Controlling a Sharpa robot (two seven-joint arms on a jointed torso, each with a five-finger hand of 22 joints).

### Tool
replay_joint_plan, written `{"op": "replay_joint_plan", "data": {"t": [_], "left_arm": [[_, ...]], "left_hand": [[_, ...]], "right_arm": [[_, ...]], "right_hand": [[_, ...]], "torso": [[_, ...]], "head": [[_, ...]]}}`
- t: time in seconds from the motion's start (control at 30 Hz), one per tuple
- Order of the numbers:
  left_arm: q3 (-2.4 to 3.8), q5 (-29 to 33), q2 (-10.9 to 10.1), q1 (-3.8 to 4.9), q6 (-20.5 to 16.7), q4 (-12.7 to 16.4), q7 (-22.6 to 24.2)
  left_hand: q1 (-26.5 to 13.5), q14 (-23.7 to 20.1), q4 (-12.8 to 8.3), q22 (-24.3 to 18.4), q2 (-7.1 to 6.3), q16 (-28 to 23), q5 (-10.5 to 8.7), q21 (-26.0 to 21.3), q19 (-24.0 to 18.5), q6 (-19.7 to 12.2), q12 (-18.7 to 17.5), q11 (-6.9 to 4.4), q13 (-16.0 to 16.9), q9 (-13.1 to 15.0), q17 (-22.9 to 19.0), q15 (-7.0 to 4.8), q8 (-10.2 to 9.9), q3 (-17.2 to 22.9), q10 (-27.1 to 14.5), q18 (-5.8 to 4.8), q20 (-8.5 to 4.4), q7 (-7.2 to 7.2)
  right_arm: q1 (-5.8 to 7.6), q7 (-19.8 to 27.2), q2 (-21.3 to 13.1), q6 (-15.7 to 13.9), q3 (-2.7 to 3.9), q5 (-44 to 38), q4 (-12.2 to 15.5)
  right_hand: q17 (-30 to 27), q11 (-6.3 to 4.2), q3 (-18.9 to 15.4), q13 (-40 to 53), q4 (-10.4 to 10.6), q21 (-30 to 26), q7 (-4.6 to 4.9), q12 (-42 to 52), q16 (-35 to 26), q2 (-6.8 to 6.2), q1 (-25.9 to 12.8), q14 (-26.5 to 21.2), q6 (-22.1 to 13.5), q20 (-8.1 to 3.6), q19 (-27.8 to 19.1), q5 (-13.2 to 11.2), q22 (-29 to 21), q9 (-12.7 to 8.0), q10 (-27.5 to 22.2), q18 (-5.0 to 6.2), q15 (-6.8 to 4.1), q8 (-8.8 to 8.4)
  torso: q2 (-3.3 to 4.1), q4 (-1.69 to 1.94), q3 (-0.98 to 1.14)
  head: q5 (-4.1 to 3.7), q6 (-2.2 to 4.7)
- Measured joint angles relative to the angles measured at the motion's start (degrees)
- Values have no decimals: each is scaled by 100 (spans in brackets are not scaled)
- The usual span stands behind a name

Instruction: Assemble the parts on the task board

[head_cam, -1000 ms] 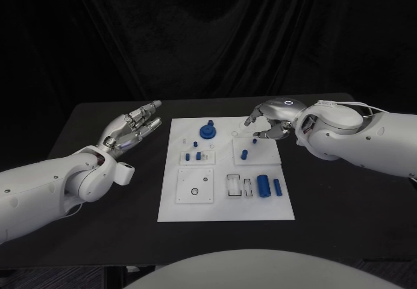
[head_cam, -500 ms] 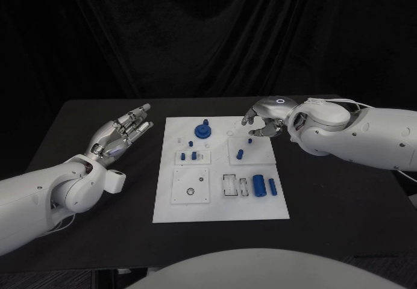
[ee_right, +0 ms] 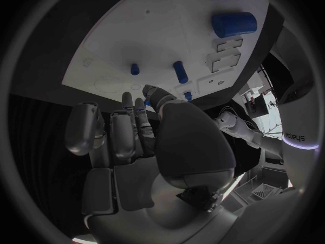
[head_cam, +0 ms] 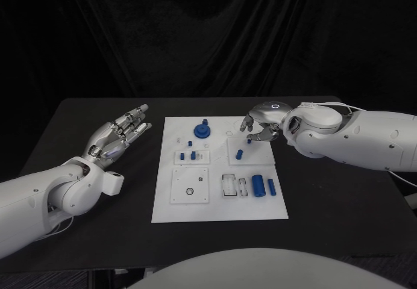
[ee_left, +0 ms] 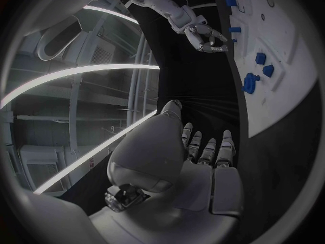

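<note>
Left hand (head_cam: 119, 135) over bare bench (head_cam: 87, 114), fingers (ee_left: 206, 149) extended side by side, holding nothing. Task board (head_cam: 217, 208) at bench centre, blue parts (head_cam: 258, 185) standing and lying on it. Right hand (head_cam: 261, 125) above board's far right corner, fingers curled downward, nothing visibly gripped.

Task board (head_cam: 174, 208): white, matt, smooth, looks like plastic. Parts, e.g. large cylinder (head_cam: 257, 185): blue plastic, smooth, slight sheen. Table (head_cam: 348, 223): black, matt. Backdrop curtain (head_cam: 208, 48): black cloth, hanging in folds. Left hand (head_cam: 120, 133), right hand (head_cam: 261, 124): silvery, metallic-looking, glossy. Arm shells (head_cam: 373, 141): white, smooth, glossy plastic.
</note>
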Motion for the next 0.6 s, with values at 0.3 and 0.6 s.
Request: {"op": "replay_joint_plan", "data": {"t": [0.3, 0.6], "left_arm": [[0, 7, 8, -1, 29, -11, 4], [0, 12, 33, -1, 56, -48, 6]], "left_hand": [[219, 0, -59, -44, 22, 0, 198, 0, 19, -11, 0, 65, 0, 0, 1, 41, 0, 27, -6, 0, 102, -11], [235, -20, -65, -52, 38, 0, 200, 0, 40, -32, 22, 73, 1, 0, 1, 60, 0, 33, -11, -1, 122, 10]], "right_arm": [[-59, -3, 0, 30, 0, -5, -59], [-75, -9, -8, 46, 0, -7, -84]], "right_hand": [[-11, 1, 2, -15, 2, 0, 18, 0, 0, -14, -45, 0, 142, 0, 0, 0, 3, 66, -1, 0, 0, 82], [-36, 34, 16, -15, 16, -22, -2, -23, 0, -30, -74, 0, 301, 0, 0, 0, 3, 198, -78, 1, 0, 176]], "torso": [[-1, 1, -16], [3, 1, -34]], "head": [[59, 0], [76, -1]]}}
